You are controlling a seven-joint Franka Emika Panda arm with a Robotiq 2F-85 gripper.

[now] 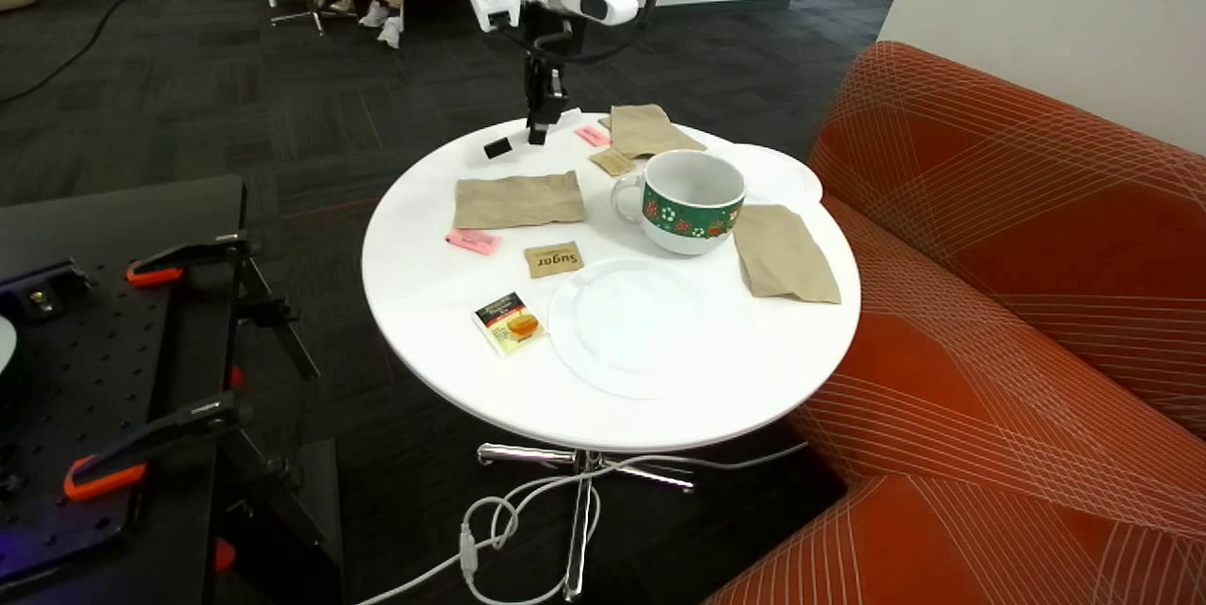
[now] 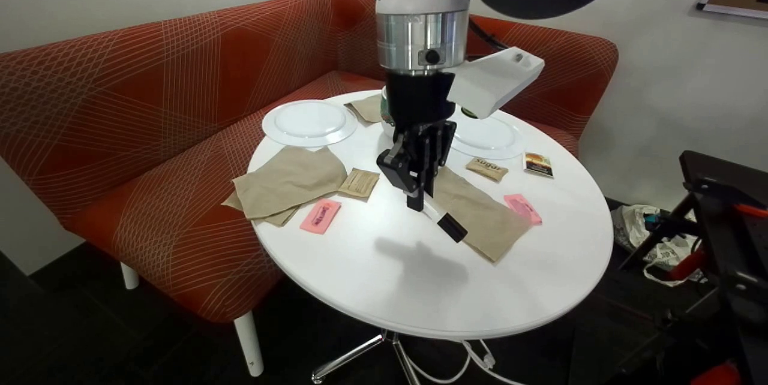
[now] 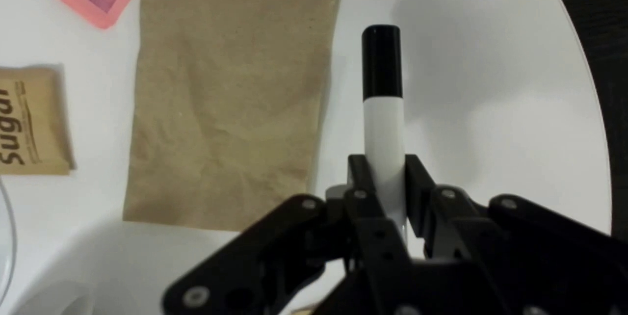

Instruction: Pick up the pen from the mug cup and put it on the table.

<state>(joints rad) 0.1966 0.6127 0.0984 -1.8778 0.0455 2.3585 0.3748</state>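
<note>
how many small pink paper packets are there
2: one pink packet near the tan "Sugar" packet, another pink packet beside the stacked brown paper sheets; more may hide beneath.

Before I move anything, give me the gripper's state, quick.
Gripper: closed, holding the black-and-white pen.

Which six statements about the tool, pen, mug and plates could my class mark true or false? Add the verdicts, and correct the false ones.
1. The tool holds the pen. True.
2. The pen is white all over. False: one end is black.
3. The mug has a green patterned band. True.
4. Two white plates lie on the table. True.
5. The mug lies on its side. False: it stands upright.
6. The pen stands inside the mug. False: it is outside the mug, held by the tool.
</note>
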